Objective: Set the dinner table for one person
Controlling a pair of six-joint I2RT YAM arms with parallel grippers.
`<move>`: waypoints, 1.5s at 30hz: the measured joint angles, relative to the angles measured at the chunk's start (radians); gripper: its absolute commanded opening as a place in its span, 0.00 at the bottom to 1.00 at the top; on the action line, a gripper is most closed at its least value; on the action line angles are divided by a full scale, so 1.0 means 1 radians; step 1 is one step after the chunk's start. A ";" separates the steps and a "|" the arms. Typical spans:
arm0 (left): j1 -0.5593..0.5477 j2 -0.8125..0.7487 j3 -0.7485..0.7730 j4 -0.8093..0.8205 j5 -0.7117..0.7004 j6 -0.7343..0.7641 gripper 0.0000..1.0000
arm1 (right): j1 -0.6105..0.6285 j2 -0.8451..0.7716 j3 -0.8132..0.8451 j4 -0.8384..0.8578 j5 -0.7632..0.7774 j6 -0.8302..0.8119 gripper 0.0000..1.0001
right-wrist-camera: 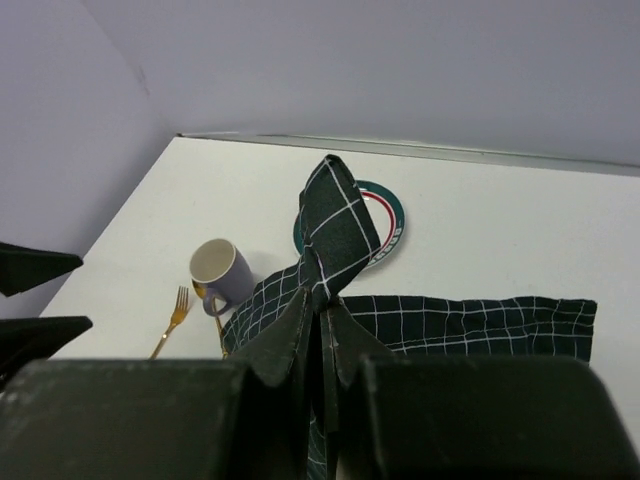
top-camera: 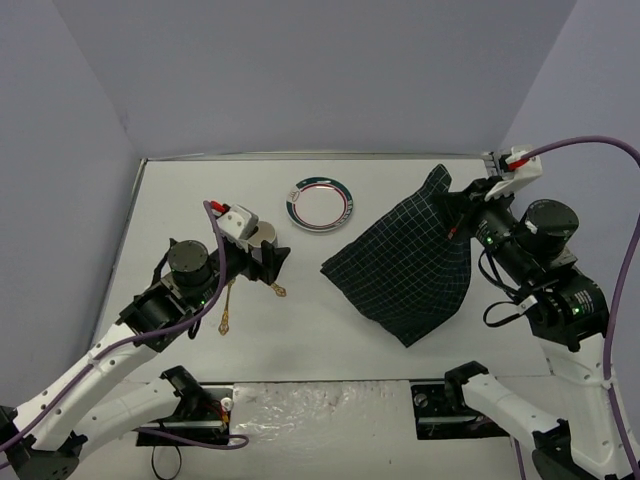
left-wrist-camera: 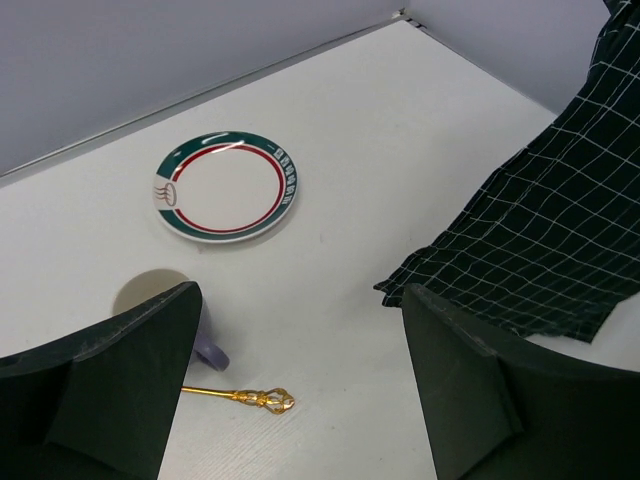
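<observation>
The white dinner table [top-camera: 180, 200] holds a plate [top-camera: 320, 204] with a green and red rim at the back middle. A lavender mug [right-wrist-camera: 220, 272] stands left of it, partly hidden under my left gripper [top-camera: 272, 264]. That gripper is open and empty, hovering well above the table [left-wrist-camera: 330, 110] beside the mug [left-wrist-camera: 150, 292]. A gold fork [top-camera: 227, 310] and another gold utensil [left-wrist-camera: 250, 397] lie by the mug. My right gripper [right-wrist-camera: 320, 312] is shut on a corner of the dark green checked cloth [top-camera: 410, 265] and lifts that corner while the rest trails on the table.
Grey walls close in the table at the back and both sides. The arm bases and their mounts [top-camera: 320, 410] sit along the near edge. The raised cloth [right-wrist-camera: 340, 225] hides part of the plate [right-wrist-camera: 392, 222] in the right wrist view.
</observation>
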 measured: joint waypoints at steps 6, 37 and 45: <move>0.000 0.018 0.004 -0.070 -0.051 -0.024 0.78 | 0.002 0.099 -0.080 0.012 0.137 0.039 0.00; 0.001 0.379 -0.009 0.001 -0.089 -0.174 0.78 | -0.139 1.102 0.042 0.394 0.309 -0.156 0.59; 0.001 0.546 0.039 0.082 -0.057 -0.219 0.77 | -0.226 0.978 -0.021 0.351 0.292 -0.068 0.63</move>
